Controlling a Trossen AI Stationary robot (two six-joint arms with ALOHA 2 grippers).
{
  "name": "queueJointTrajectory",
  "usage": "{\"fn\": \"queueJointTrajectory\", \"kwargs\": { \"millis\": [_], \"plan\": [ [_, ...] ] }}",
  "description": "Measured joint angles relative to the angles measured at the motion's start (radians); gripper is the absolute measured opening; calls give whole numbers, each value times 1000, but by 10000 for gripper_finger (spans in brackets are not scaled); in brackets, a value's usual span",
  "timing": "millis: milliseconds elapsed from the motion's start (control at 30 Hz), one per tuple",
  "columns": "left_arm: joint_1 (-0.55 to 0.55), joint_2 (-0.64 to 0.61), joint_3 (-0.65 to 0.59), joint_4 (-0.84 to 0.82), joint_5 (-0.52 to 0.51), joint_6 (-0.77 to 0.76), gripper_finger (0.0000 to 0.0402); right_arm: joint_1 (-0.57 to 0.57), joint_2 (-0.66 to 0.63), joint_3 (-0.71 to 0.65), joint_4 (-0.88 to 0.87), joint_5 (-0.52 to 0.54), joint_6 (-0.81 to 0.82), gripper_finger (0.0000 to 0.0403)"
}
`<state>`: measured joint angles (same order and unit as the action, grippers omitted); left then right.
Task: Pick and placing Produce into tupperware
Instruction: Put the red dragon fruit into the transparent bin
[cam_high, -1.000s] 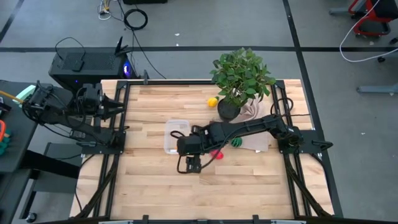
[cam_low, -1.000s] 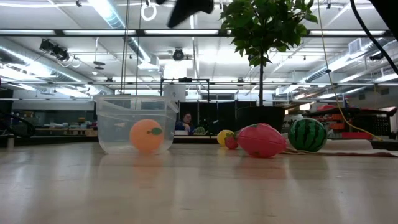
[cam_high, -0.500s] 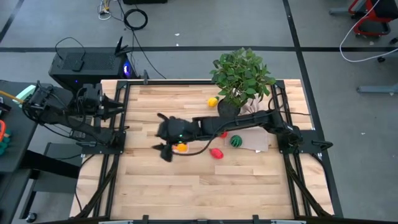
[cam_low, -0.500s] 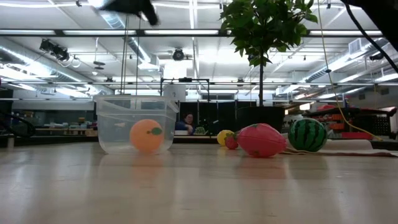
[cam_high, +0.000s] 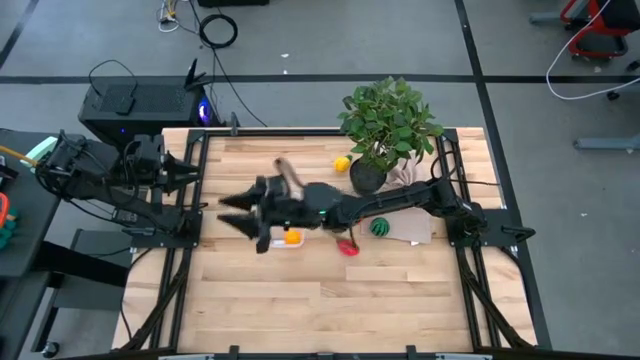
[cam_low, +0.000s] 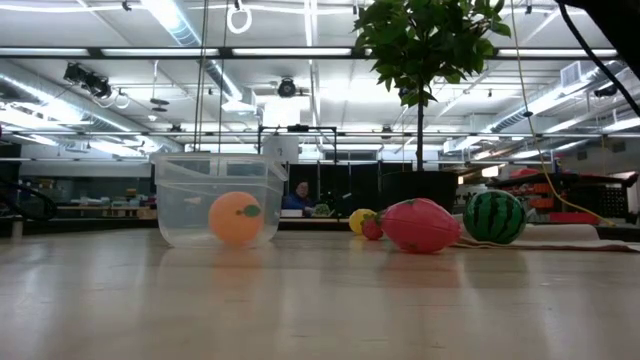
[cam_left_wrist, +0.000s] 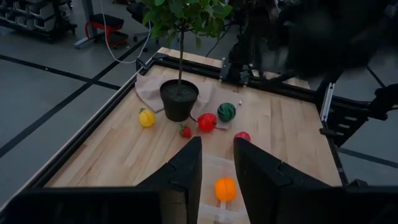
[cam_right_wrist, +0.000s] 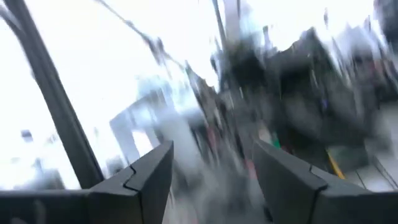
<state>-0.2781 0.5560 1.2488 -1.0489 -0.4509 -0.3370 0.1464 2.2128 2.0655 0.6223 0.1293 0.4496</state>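
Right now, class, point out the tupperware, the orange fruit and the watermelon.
tupperware (cam_low: 180, 200): low view, bare clear front wall.
orange fruit (cam_low: 236, 218): low view, middle of the fruit, inside the tupperware.
watermelon (cam_low: 494, 216): low view, middle of its striped side.

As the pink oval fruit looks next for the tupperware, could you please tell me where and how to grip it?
Probably across the thick middle of the pink oval fruit, from straight above: it lies on its side on the table, long axis level, tapering toward its ends.
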Motion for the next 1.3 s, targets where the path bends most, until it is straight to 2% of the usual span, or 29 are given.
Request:
{"fn": "queueJointTrajectory", "kwargs": {
  "millis": [133,233,367,567,633,767,867,967,1100,1300],
  "plan": [
    [0,0,0,0,0,4,101,-55,2,0,365,21,44,225],
    [0,0,0,0,0,4,101,-101,1,0,586,-25,112,222],
    [0,0,0,0,0,5,101,-143,-1,-39,690,-89,182,207],
    [0,0,0,0,0,4,101,-164,2,-240,935,-89,257,179],
    [0,0,0,0,-1,4,101,-149,-12,-309,925,-93,276,172],
    [0,0,0,0,-1,2,101,-74,-95,-419,812,-107,172,163],
    [0,0,0,0,-1,0,101,-30,-194,-512,621,-99,65,160],
    [0,0,0,1,-1,0,101,-4,-296,-622,436,-23,-32,160],
    [0,0,0,3,-8,-1,101,15,-407,-810,445,73,-27,160],
    [0,0,0,4,-33,-14,101,79,-509,-1082,512,225,40,160]
  ]
}}
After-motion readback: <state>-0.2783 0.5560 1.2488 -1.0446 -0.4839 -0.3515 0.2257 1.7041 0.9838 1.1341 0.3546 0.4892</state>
